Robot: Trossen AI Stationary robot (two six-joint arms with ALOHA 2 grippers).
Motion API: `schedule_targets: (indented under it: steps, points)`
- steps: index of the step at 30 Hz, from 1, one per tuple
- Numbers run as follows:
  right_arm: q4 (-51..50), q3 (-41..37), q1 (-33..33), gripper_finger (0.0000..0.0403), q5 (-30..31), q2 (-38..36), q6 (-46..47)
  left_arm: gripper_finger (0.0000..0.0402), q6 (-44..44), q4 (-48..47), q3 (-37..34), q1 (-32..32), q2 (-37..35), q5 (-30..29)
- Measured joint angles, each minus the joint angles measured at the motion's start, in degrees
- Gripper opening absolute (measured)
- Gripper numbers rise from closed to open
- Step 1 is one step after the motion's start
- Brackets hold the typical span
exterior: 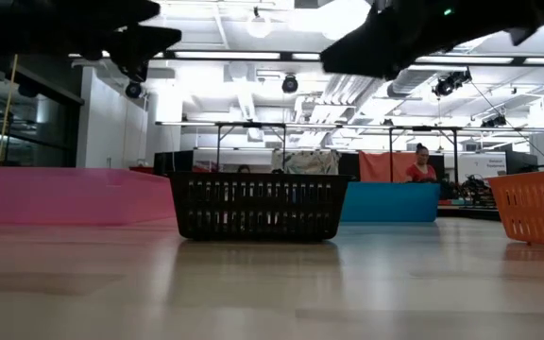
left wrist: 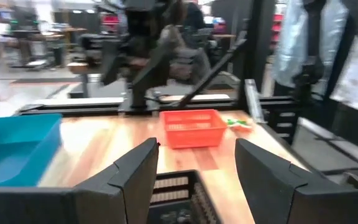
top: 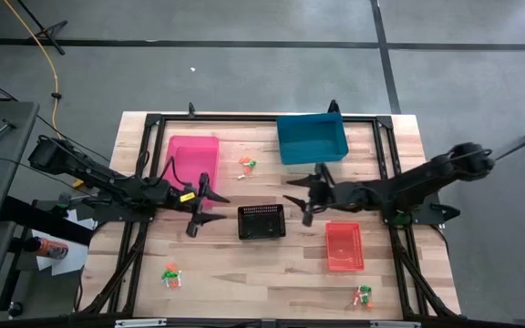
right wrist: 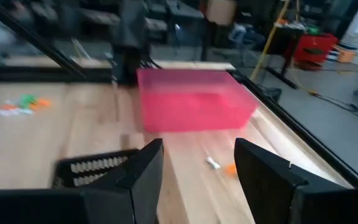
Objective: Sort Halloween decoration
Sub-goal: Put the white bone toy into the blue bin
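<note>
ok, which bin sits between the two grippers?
The black mesh bin: it lies between the left gripper and the right gripper, unlike the pink, blue and red bins.

Grey floor point(top: 262, 73) is seen around the wooden table point(top: 272, 273), crossed by dark tape lines point(top: 381, 36). A yellow cable point(top: 48, 55) is laid across the floor at the left. In the low view, a white ceiling with strip lights point(exterior: 253, 57) and exposed ducts point(exterior: 414, 80) is shown. A person in red point(exterior: 421, 165) is seen far back. A red cabinet point(right wrist: 316, 50) is noted in the right wrist view.
</note>
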Motion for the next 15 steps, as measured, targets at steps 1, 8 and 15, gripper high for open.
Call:
schedule_targets:
  steps: [1, 8, 15]
  points:
    - [0.02, -0.53, 0.19, 0.0193, -0.29, -1.21, 0.47, 0.0202, 0.0, -0.02, 0.0, 0.0, 0.0, -1.24]
    - [-0.23, -1.0, 1.07, 0.0193, -2.21, -3.1, 1.43, 0.0202, -0.02, -0.29, 0.0, 0.0, 0.0, -3.21]
    - [-0.38, -1.0, 0.91, 0.0193, -2.93, -2.92, 1.66, 0.0202, -3.83, -0.92, 0.76, -0.04, 0.17, -9.16]
